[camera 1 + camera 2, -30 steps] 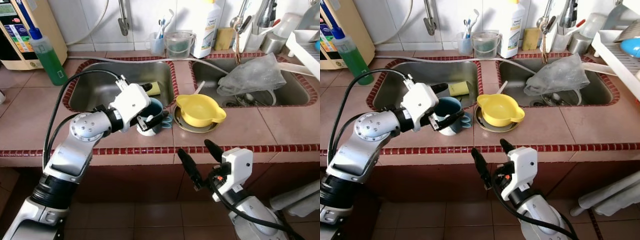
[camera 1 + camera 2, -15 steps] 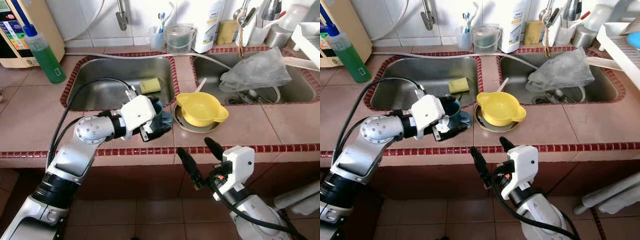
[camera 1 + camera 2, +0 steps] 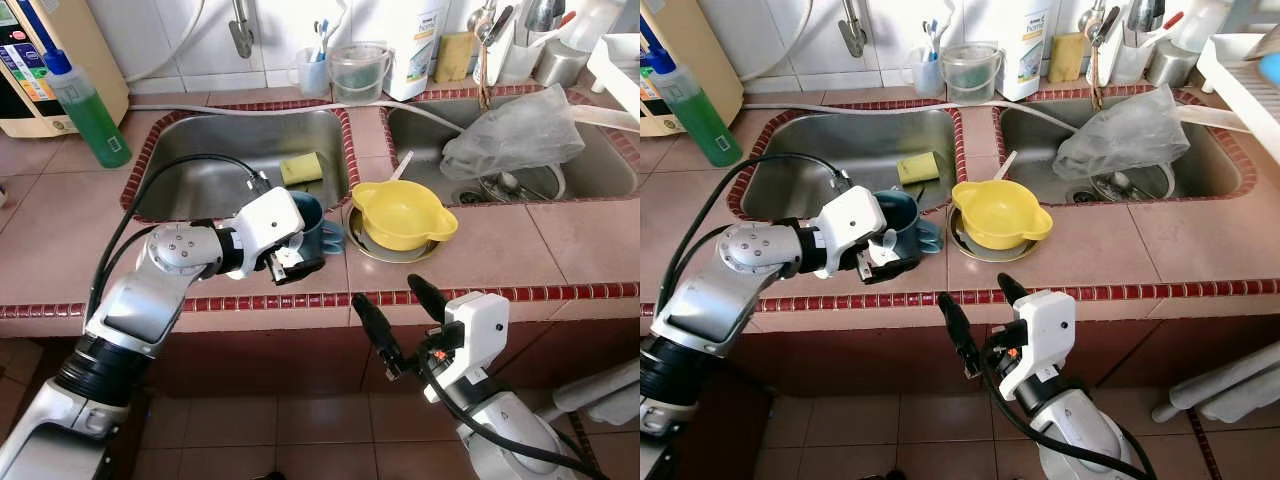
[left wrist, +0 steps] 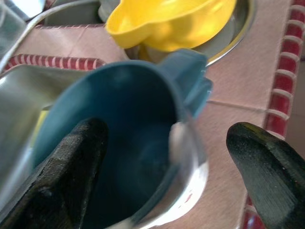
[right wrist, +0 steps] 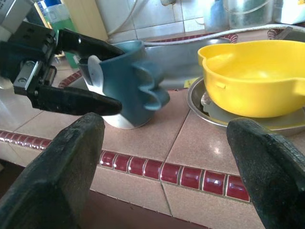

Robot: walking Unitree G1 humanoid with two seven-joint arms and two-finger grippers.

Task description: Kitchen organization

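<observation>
A blue cup point(image 3: 310, 222) with a pale base stands upright on the tiled counter, between the left sink and the front edge. My left gripper point(image 3: 304, 242) is open astride it: one finger point(image 4: 71, 167) is at the cup's mouth, and the other finger point(image 4: 267, 176) is outside with a gap to the wall. The cup's handle point(image 5: 155, 93) points toward a yellow bowl point(image 3: 403, 212) resting on a metal plate point(image 3: 372, 250). My right gripper point(image 3: 388, 295) hangs open at the counter's edge, holding nothing.
The left sink point(image 3: 200, 160) holds a yellow sponge point(image 3: 301, 168); the right sink has a crumpled plastic bag point(image 3: 520, 130). A green soap bottle point(image 3: 90, 108) stands at the far left. Cups, a white bottle and utensils line the back wall. A red tile rim point(image 3: 560, 292) marks the edge.
The blue cup already stood upright half a second ago; it still stands upright. The camera has shifted slightly. My right arm has not moved.
</observation>
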